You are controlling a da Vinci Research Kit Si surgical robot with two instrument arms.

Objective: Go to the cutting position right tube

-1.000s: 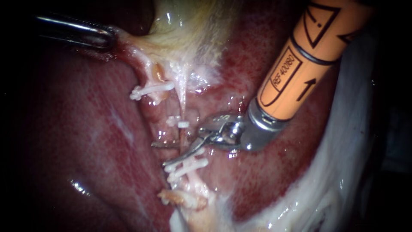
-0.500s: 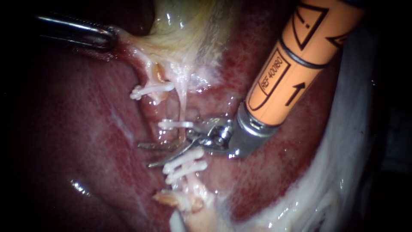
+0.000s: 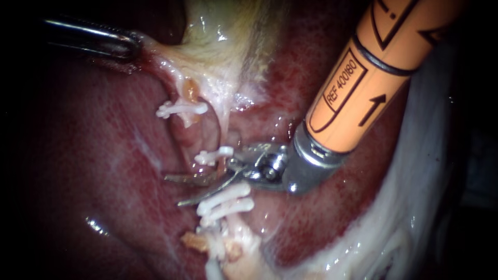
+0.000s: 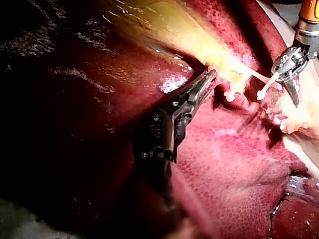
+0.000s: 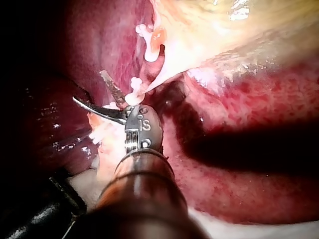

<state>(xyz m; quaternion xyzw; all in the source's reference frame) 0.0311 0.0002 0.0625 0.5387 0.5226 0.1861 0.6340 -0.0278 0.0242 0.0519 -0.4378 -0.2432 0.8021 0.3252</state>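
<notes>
instruments — 2: left instrument (image 3: 129,46), right instrument (image 3: 173,191) | clips (image 3: 182,109) (image 3: 212,155) (image 3: 224,193) (image 3: 228,207) — 4 | gallbladder (image 3: 228,46) 1 | liver (image 3: 104,171) 1

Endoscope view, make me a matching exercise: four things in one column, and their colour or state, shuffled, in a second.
1 left instrument
2 right instrument
3 clips
4 liver

A dark red
B jaws open, lying between clips
C white
D jaws shut on gallbladder

Pairs: 1-D, 2-B, 3-C, 4-A
</notes>
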